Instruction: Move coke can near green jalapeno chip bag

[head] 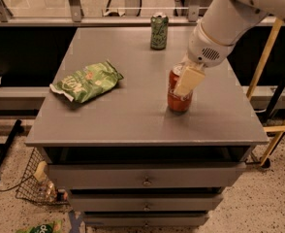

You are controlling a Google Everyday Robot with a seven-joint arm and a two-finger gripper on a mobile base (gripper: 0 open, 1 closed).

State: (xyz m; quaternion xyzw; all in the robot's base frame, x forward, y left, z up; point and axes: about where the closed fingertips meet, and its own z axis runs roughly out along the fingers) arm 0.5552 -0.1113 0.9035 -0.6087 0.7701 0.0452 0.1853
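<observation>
The coke can [177, 100], red with a silver top, stands upright on the right half of the grey cabinet top [133, 115]. My gripper [184, 84] comes down on it from the upper right. One cream finger [189, 80] lies against the can's front; the other is hidden behind it. The gripper looks shut on the can, which rests on the surface. The green jalapeno chip bag [87, 81] lies flat and crinkled on the left half, well apart from the can.
A green patterned can [159, 31] stands at the back edge, behind the coke can. The cabinet has drawers [146, 181] below. A wire basket [36, 186] sits on the floor at the left, and a yellow frame [273, 81] stands at the right.
</observation>
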